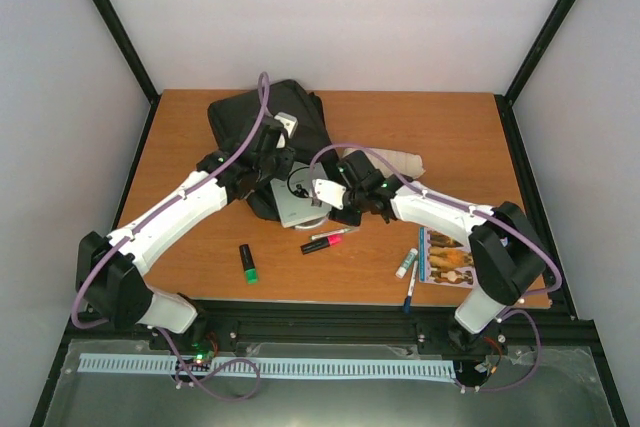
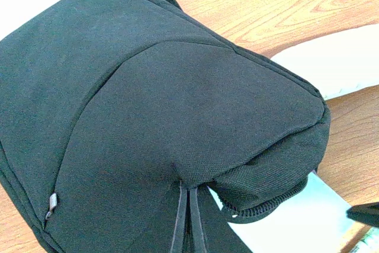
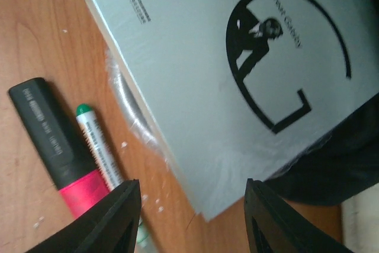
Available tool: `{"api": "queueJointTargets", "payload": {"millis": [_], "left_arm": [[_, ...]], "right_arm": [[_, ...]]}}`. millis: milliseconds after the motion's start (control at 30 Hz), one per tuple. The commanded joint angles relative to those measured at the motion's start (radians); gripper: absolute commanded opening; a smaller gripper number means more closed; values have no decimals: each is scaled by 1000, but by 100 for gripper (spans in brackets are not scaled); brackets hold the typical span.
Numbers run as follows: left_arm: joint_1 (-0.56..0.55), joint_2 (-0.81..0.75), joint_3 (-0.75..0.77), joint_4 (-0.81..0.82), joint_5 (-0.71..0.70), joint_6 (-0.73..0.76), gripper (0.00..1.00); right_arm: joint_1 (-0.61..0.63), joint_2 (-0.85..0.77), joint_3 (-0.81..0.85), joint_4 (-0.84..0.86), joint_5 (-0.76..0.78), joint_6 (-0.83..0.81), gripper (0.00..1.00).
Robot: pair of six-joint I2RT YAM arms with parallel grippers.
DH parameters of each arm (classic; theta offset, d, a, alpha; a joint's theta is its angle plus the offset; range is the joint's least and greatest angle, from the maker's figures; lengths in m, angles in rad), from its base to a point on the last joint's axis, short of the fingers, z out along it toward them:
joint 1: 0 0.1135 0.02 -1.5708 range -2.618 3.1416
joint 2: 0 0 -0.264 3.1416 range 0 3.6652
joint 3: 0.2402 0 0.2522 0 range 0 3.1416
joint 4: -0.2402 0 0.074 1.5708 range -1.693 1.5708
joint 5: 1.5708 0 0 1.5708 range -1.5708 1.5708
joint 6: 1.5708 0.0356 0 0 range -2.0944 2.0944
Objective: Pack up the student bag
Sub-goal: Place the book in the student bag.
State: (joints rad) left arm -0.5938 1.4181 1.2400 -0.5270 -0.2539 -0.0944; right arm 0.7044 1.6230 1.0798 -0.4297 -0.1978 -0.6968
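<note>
The student bag [image 1: 262,115] is a large black backpack lying at the back middle of the table. It fills the left wrist view [image 2: 148,105]. My left gripper [image 1: 268,169] is at its near edge, shut on a pinch of bag fabric [image 2: 188,205] and holding the edge up. A white book [image 1: 296,203] with a black circle drawing lies with its far end under the lifted edge. It also shows in the right wrist view [image 3: 219,69]. My right gripper [image 3: 195,217] is open and empty, its fingers straddling the book's near corner.
A pink highlighter [image 1: 322,243] and a white pen [image 1: 336,234] lie right of the book's corner. A green highlighter [image 1: 247,262], a white marker [image 1: 406,263], a blue pen [image 1: 411,292] and a dog picture card [image 1: 447,257] lie near the front. A white pouch [image 1: 405,162] lies behind my right arm.
</note>
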Motion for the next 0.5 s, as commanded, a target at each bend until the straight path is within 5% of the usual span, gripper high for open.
{"api": "queueJointTargets", "payload": {"millis": [0, 467], "left_arm": [[12, -4, 16, 73, 21, -28, 1], [13, -2, 18, 74, 58, -24, 1]], "right_arm": [[70, 38, -10, 140, 149, -155, 49], [129, 183, 27, 291, 296, -257, 46]]}}
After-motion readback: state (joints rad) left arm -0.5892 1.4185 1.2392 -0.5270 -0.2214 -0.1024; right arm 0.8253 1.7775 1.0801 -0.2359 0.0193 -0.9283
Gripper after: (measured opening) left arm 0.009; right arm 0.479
